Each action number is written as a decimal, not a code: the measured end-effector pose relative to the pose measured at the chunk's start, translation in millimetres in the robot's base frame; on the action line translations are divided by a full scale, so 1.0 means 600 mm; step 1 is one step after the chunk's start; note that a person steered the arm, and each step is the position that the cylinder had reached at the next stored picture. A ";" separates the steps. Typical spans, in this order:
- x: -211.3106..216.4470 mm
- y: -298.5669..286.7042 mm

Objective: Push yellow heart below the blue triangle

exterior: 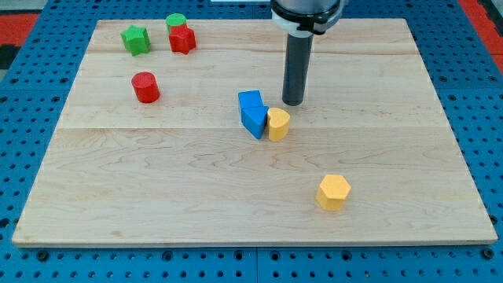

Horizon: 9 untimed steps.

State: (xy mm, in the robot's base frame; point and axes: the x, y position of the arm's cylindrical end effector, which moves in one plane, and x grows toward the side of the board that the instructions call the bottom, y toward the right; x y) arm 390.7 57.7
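Pincer-wise there's nothing to report: this arm has none, just a dark rod, so no jaws to call apart or together. Its tip point(292, 102) sits on the bench point(393, 157) just above and a touch to the right of the yellow heart point(278, 124), close but apparently not touching.

The heart is right beside the blue triangle point(255, 120), on its right and seemingly in contact with it. A blue cube point(250, 101) sits touching the triangle just above it. Everything else is well away from the heart: a yellow hexagon point(333, 192) down to its lower right, a red cylinder point(145, 86) off to its left, and a green block point(135, 39), a red block point(182, 39) and a green cylinder point(175, 21) up at the far upper left.

Handling guess: the heart looks like a small, rigid, light block that should slide easily on smooth wood and spin if hit off-centre. No grabbing here, so contact goes on its upper side, shoving down first, then a nudge from its right to tuck it under the triangle. Clipping the triangle is the risk, since they sit so tight.
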 end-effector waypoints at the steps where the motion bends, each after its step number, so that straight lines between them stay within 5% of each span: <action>1: 0.024 0.004; 9: 0.102 -0.029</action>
State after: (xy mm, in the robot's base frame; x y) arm 452.1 40.4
